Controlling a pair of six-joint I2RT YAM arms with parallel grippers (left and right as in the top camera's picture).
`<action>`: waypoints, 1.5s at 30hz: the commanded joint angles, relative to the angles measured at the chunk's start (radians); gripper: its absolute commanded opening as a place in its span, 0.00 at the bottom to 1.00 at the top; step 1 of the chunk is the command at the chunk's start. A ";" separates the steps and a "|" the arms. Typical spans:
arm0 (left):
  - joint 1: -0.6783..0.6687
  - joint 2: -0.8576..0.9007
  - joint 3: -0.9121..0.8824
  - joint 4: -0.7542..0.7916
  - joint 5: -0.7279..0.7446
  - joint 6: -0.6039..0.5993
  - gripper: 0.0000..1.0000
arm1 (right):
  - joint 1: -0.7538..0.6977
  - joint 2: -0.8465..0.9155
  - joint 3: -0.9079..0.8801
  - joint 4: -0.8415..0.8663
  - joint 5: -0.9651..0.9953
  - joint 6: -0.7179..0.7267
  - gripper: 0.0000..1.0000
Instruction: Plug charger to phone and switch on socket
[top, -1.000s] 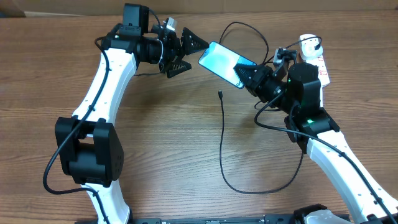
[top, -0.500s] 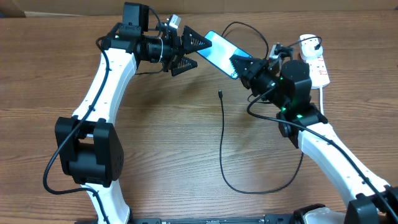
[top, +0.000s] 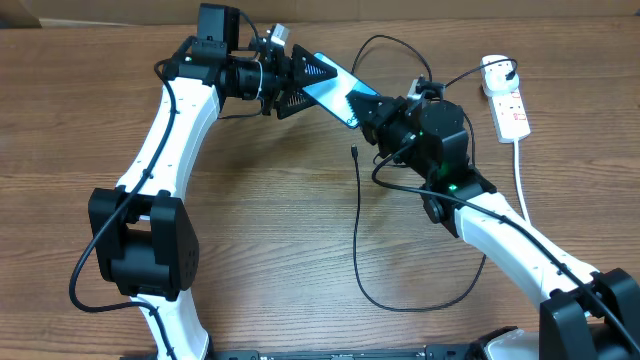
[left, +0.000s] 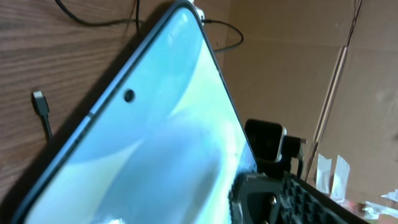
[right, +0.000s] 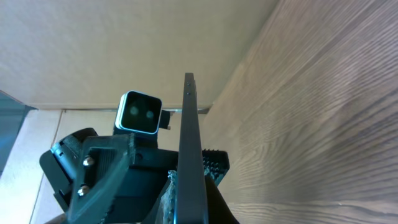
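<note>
The phone (top: 335, 92), clamped in the right tool (top: 366, 108) above the counter's (top: 250, 220) far edge, sits between the left tool's (top: 300, 83) parted fingers; the charger (top: 358, 200) lies loose mid-counter, so plugging in and switching the far-right socket (top: 511, 108) apparently remain.
</note>
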 joint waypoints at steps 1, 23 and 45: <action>-0.005 -0.037 0.021 0.040 -0.027 -0.056 0.68 | 0.018 -0.011 0.010 0.018 0.024 0.039 0.04; -0.051 -0.037 0.021 0.262 -0.139 -0.253 0.39 | 0.064 -0.003 0.010 -0.033 -0.012 0.138 0.04; -0.060 -0.037 0.021 0.488 0.048 -0.305 0.38 | 0.064 -0.003 0.010 -0.005 -0.192 0.195 0.04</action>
